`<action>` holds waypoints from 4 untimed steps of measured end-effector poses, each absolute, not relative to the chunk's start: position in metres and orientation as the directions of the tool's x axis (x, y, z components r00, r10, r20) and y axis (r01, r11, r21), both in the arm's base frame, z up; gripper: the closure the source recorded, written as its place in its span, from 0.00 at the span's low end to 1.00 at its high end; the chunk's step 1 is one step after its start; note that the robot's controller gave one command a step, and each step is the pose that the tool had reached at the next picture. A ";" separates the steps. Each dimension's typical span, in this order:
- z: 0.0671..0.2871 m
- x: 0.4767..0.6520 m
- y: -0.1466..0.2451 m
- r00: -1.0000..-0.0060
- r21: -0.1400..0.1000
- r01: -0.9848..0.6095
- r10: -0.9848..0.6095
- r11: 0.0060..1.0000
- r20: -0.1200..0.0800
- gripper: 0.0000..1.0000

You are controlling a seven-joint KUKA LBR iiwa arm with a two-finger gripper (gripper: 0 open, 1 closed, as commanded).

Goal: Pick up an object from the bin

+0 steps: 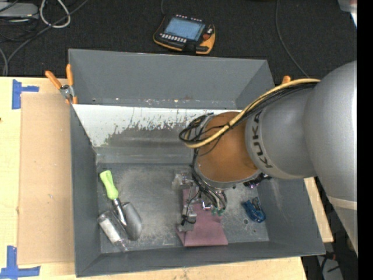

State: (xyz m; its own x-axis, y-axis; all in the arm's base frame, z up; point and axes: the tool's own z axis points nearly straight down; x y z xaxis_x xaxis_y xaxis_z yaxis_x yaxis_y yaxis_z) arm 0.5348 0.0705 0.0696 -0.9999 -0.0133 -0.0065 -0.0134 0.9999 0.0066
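- Mauve flat piece (207, 233): lies flat on the bin floor, front-centre, with its near edge close to the front wall. It could be a pad or a folded cloth; can't tell which.
- Tool (188, 217): low over the left edge of the mauve piece, tip at or just above it. Contact can't be made out. Released or clenched: can't tell, the wrist hardware hides too much.
- Orange cover (224, 150): on the wrist directly above the tool. Black and yellow cables (201, 130) loop over its upper left side.
- Arm (303, 127): big grey link coming in from the right, covering the right rear part of the bin.
- Blue thing (254, 211): small, on the floor right of the mauve piece and apart from it, near the wrist's edge. Kind unclear.
- Trowel (120, 206): lime-green handle and grey metal blade, on the left side of the floor. The handle points to the back and the blade to the front. Well apart from the tool.
- Clear wrapped thing (111, 228): front-left corner, just left of the trowel blade, touching it or nearly so.
- Bin (169, 80): grey metal with sloped walls. The floor is scuffed and speckled, and the back slope is scratched.
- Handheld pendant (184, 32): orange and black with a lit screen, on the dark floor behind the bin.
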 end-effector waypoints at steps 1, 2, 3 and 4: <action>0.100 0.503 0.049 -0.999 0.004 0.046 0.046 0.999 0.004 0.00; 0.069 0.484 -0.023 -1.000 0.008 0.028 0.028 1.000 0.003 1.00; 0.069 0.484 -0.023 -1.000 0.008 0.029 0.029 1.000 0.003 1.00; 0.139 0.493 -0.038 -1.000 0.007 0.023 0.023 1.000 -0.001 1.00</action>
